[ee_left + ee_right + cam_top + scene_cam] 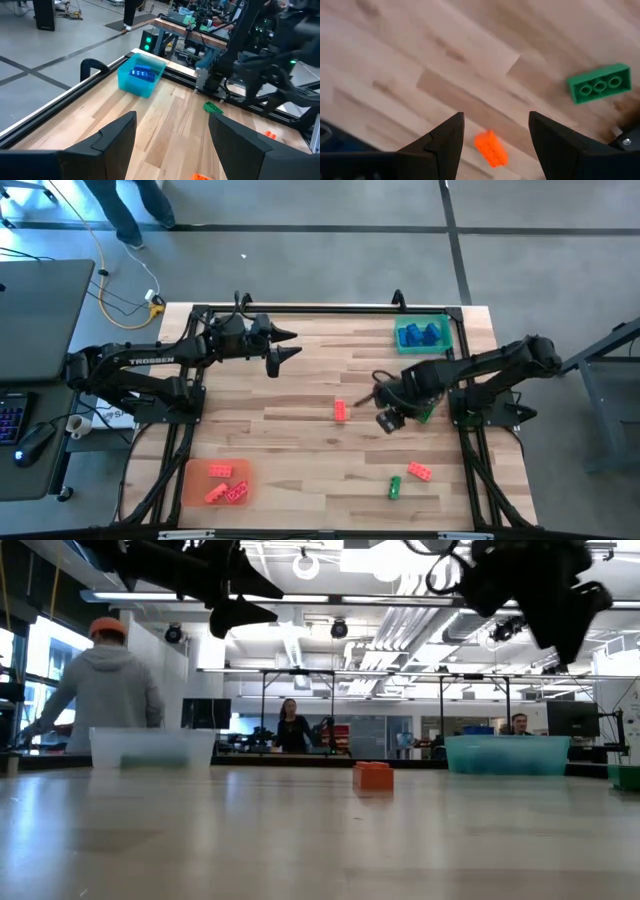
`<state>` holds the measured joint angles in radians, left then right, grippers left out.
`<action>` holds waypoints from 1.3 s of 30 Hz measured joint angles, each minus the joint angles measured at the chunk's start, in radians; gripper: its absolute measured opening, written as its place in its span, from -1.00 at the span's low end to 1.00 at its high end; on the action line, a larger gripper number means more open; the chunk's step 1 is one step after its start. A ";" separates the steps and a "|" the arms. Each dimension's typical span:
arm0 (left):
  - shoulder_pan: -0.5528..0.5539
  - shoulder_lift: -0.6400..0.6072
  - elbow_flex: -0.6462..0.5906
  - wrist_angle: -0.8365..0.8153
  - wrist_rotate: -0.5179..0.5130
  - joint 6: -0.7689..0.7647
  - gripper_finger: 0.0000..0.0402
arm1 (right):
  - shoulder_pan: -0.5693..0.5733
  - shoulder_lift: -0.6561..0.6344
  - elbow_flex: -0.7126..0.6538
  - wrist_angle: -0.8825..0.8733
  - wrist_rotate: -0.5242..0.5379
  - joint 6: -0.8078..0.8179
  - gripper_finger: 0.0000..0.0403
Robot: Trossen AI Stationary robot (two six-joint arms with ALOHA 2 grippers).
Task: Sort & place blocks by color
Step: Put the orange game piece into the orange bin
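Firstly, three red blocks (pixel 226 482) are seen in the orange tray (pixel 192 492) at about 7 o'clock on the table. The left gripper (pixel 286 345) is held at 11 o'clock, fingers apart. A red block (pixel 340 410) lies near the centre, long axis pointing from 12 to 6. The right gripper (pixel 384 407), fingers apart and empty, is held just beside it, toward 3 o'clock. Blue blocks (pixel 420 334) are kept in the blue tray (pixel 447 340) at 1 o'clock.
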<state>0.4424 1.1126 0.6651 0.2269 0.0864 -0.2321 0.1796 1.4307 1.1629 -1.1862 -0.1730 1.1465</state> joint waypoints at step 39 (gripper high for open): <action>-0.026 -0.001 0.000 -0.048 0.000 -0.001 0.19 | 0.525 0.348 0.000 0.060 -0.077 -0.014 0.25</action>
<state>0.4160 1.1118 0.6651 0.1791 0.0864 -0.2333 0.7050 1.7786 1.1625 -1.1262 -0.2501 1.1321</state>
